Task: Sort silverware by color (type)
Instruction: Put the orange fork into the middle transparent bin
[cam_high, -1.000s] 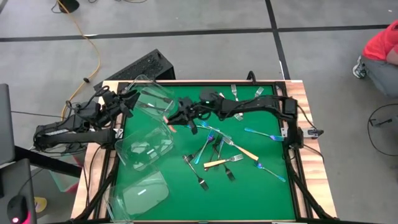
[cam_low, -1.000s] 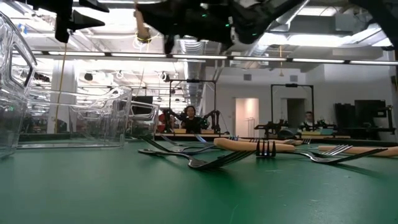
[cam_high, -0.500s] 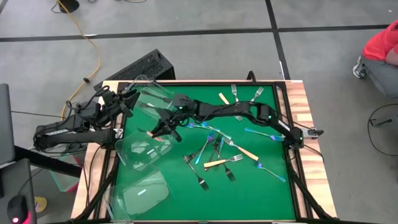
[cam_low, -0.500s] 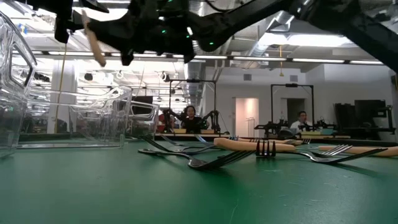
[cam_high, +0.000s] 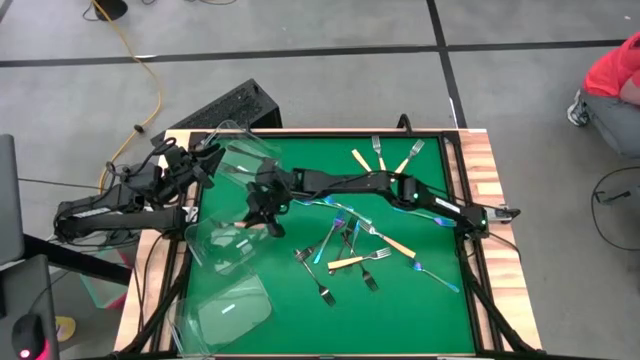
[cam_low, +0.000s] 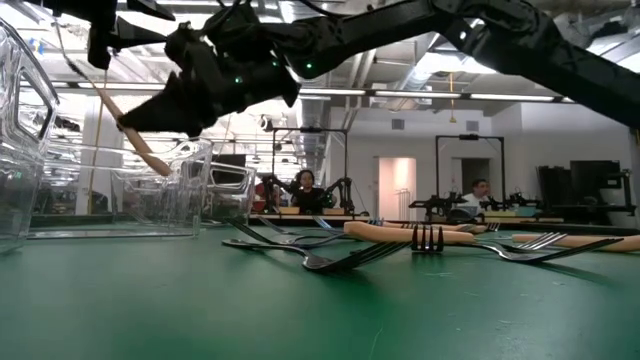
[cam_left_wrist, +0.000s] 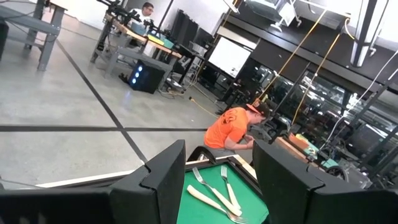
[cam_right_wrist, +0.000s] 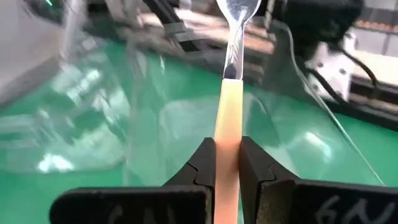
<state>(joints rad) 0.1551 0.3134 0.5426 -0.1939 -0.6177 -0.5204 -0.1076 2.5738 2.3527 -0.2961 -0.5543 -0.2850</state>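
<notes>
Three clear tubs (cam_high: 238, 243); roughly fifteen forks (cam_high: 345, 262).

The high view looks straight down on the whole green table (cam_high: 400, 310) and the grey floor around it. The low view sits at table-top height, close to the mat, facing level across it into the room behind — it shares the scattered forks (cam_low: 330, 255) and clear tubs (cam_low: 165, 190) with the high view. The left wrist view looks out past its own fingers (cam_left_wrist: 165, 177) over the table's far corner into the room. The right wrist view is very near the middle tub (cam_right_wrist: 124, 112) — nearly filling it.
</notes>
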